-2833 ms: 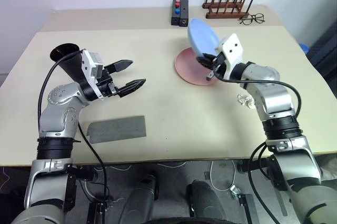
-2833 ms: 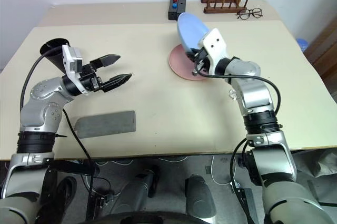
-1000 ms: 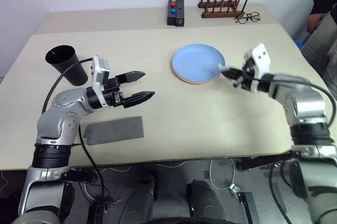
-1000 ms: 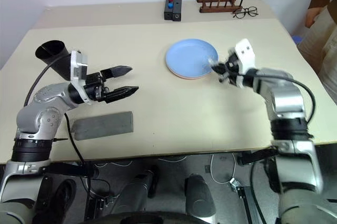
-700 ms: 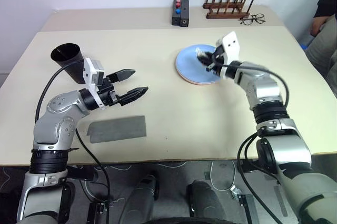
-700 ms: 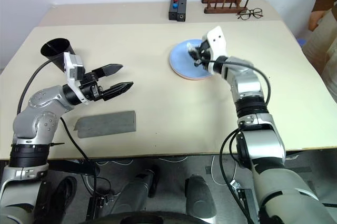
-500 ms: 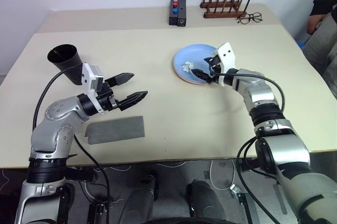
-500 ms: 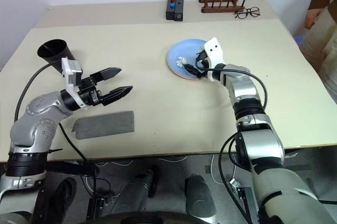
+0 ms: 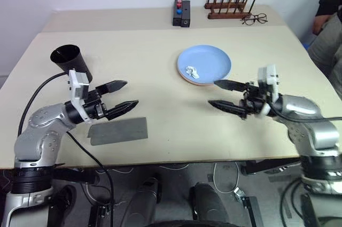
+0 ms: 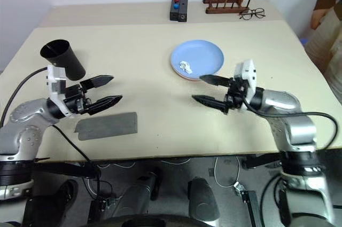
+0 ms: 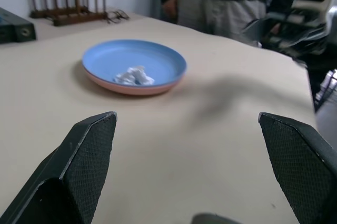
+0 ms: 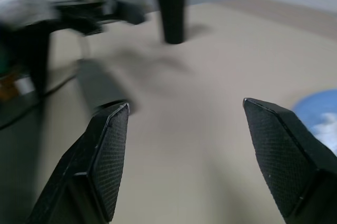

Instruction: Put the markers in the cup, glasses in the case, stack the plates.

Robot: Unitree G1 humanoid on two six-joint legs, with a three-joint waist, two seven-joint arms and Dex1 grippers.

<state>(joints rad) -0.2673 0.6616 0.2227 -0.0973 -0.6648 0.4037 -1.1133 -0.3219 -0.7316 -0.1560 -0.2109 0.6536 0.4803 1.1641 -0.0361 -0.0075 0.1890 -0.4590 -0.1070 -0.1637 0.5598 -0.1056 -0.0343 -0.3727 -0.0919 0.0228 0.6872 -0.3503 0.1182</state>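
Blue plate (image 9: 204, 63) sits stacked on pink plate (image 9: 187, 79), scrap (image 9: 192, 70) inside. Left gripper (image 9: 122, 95) and right gripper (image 9: 223, 94) both spread, empty. Grey case (image 9: 118, 131) near left; best to retreat level, clear of the stack.

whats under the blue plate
The pink plate lies under the blue plate, only its rim showing; the rest is covered. A white crumpled scrap sits on top.
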